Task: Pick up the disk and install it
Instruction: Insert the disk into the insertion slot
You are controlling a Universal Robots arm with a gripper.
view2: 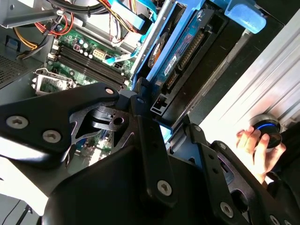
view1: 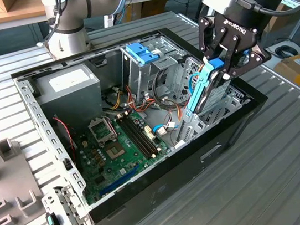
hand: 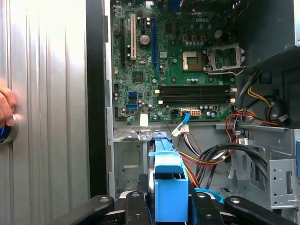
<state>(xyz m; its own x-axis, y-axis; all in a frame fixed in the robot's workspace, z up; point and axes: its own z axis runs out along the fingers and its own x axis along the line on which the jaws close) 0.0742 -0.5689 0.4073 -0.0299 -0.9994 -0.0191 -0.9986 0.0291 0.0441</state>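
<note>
The disk (view1: 199, 93), a dark flat drive edged by blue plastic rails, stands on edge and tilted at the open computer case's (view1: 164, 173) side on the exterior view's right. Its lower end is down among the metal bay walls. My gripper (view1: 219, 65) is shut on the disk's upper end, black fingers on either side of the blue rail. In the second wrist view the disk (view2: 186, 52) shows its connector edge beyond one finger (view2: 149, 140). The first wrist view has the blue rail end (hand: 167, 183) clamped between the fingers, above the grey bay floor.
Inside the case lie a green motherboard (view1: 119, 149), a grey power-supply box (view1: 69, 88), a drive cage with a blue handle (view1: 143, 54) and loose cables (hand: 211, 157). A person's hand (view2: 255, 146) rests on a round knob on the ribbed table. A metal bracket (view1: 64, 221) sits by the case's near corner.
</note>
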